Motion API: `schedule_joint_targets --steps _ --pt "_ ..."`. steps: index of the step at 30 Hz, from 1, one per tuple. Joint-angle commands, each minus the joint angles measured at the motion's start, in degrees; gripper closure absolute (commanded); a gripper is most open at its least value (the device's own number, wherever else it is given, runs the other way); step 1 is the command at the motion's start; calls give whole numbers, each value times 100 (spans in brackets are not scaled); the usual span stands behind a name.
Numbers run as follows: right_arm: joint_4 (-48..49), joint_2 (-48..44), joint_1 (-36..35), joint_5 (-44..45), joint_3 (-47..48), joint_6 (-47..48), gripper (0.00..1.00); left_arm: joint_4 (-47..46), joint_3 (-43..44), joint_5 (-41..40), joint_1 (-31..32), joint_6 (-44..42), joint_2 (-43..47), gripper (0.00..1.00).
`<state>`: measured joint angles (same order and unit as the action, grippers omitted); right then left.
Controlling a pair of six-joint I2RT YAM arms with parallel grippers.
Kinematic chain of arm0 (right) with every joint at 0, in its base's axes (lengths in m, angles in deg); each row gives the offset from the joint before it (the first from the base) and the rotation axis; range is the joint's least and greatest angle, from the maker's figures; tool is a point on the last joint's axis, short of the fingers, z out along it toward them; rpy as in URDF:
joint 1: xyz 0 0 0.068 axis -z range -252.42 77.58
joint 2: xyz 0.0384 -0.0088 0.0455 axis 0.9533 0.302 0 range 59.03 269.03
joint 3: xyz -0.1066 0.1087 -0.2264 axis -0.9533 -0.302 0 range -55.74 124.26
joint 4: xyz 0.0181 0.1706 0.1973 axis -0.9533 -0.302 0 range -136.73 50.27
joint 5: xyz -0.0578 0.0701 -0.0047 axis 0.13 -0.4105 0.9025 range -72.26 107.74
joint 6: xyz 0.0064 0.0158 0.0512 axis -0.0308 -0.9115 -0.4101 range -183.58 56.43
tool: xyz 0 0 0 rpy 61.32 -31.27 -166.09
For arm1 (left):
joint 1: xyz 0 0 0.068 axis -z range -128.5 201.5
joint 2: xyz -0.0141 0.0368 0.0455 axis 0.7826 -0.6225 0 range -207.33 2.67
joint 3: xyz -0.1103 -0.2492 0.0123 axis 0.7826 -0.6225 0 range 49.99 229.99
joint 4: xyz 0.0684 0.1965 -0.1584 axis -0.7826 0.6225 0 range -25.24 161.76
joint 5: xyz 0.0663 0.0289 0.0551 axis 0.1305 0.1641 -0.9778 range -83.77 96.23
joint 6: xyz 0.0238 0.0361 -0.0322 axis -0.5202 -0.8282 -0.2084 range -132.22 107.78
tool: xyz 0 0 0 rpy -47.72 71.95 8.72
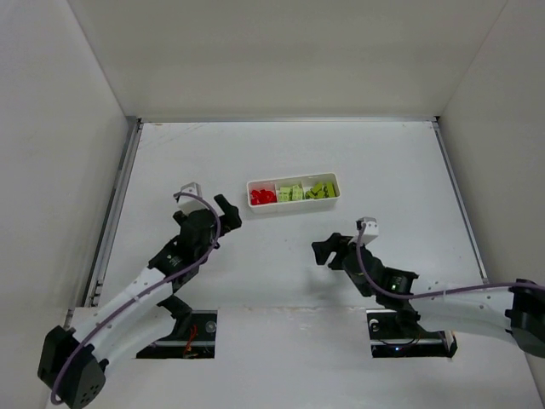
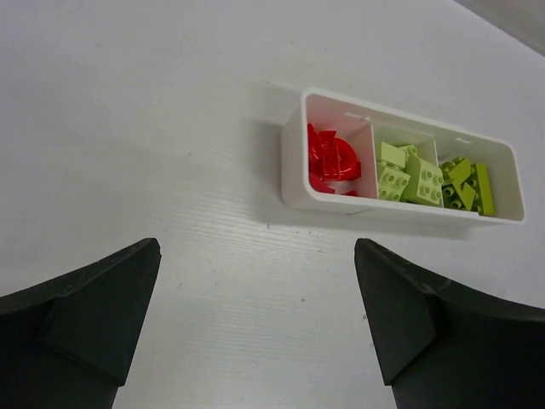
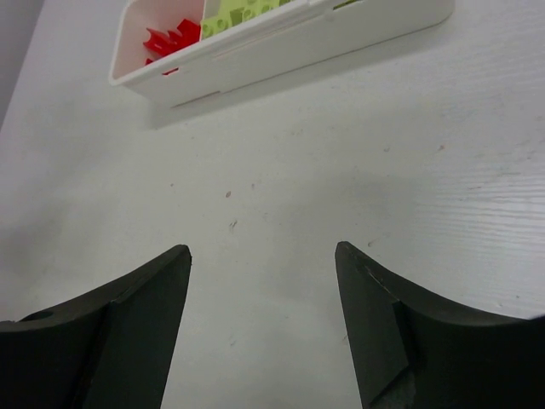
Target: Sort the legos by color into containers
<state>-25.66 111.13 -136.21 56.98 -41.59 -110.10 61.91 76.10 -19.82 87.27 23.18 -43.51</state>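
A long white tray lies on the table, split into three containers. Red legos fill its left compartment, and yellow-green legos fill the middle and right ones. My left gripper hovers just left of the tray and in front of it, open and holding nothing. In the left wrist view the tray wall, the red legos and the green legos lie beyond the open left gripper. My right gripper stands open and empty in front of the tray. Its wrist view shows the tray wall beyond the right gripper.
White walls enclose the table on the left, back and right. A metal rail runs along the left edge. The arm bases sit at the near edge. I see no loose bricks on the table surface.
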Motion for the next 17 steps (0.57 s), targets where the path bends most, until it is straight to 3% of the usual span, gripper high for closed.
schedule_joint_targets --steps 1,3,6,11,17 --pt "-816 -602 -41 478 53 3 24 784 -132 230 -267 397 485 0" --pt "-940 -1006 11 567 -140 -111 20 1058 -193 328 -408 476 661 0" --pt "-906 -1788 38 601 -517 -313 0 1496 -194 416 -496 565 785 0" --pt "-800 -2380 249 584 -809 -340 0 1815 -237 425 -505 626 890 0" --pt "-774 -1563 240 558 -537 -358 0 1780 -247 363 -532 477 961 0"
